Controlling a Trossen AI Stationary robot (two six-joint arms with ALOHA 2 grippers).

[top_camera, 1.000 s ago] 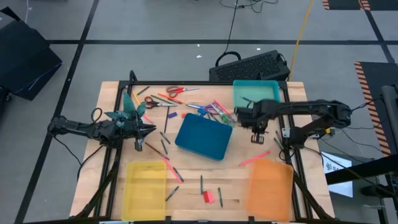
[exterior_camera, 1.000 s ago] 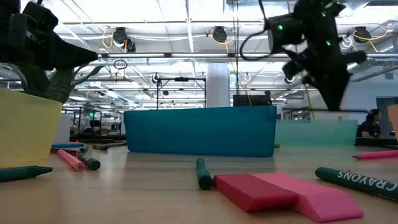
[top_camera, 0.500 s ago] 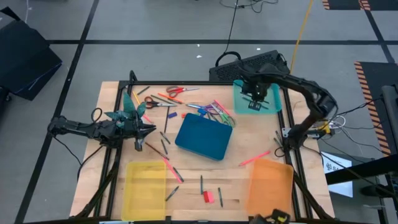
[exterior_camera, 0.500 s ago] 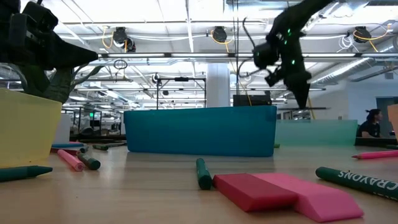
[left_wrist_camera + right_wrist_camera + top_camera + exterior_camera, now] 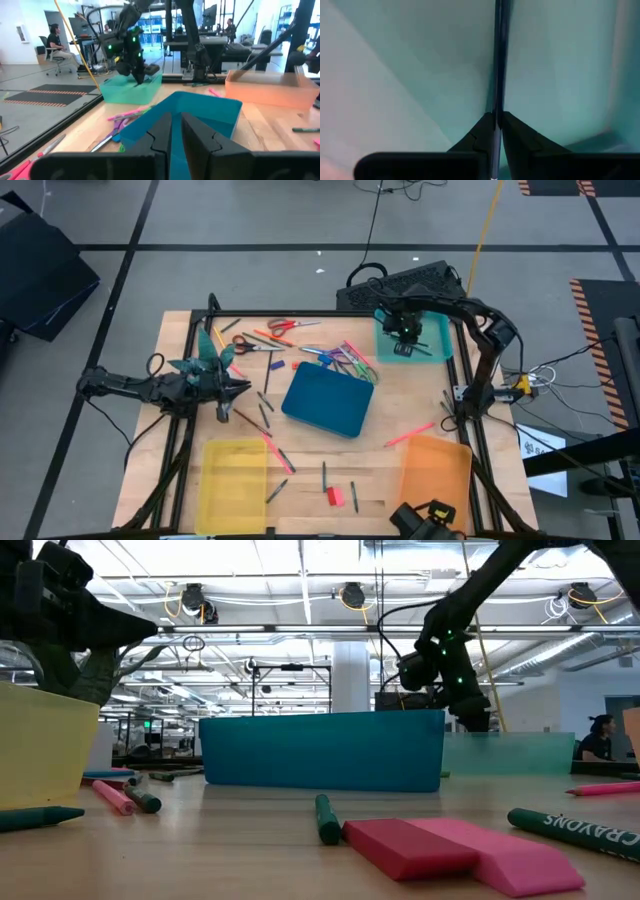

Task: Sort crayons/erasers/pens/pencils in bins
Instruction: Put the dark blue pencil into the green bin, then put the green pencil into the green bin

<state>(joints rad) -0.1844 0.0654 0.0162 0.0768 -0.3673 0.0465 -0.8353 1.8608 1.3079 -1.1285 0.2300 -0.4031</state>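
Right gripper [image 5: 406, 332] over translucent teal plastic bin [image 5: 436, 342], upper right of high view, right wrist view alone shows fingers [image 5: 480, 131] pinching thin dark pen [image 5: 498, 60], left gripper [image 5: 240, 389] mid-left, fingers slightly apart.

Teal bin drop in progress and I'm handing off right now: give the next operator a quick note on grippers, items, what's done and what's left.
Right gripper is down in the teal bin, shut on a thin dark stick.
Left gripper is slightly open and empty, waiting at the table's left side.
Done: dark sticks lie in the teal bin.
Left: red and pink erasers near the front edge, crayons and pens around the dark blue bin; yellow bin and orange bin look empty.
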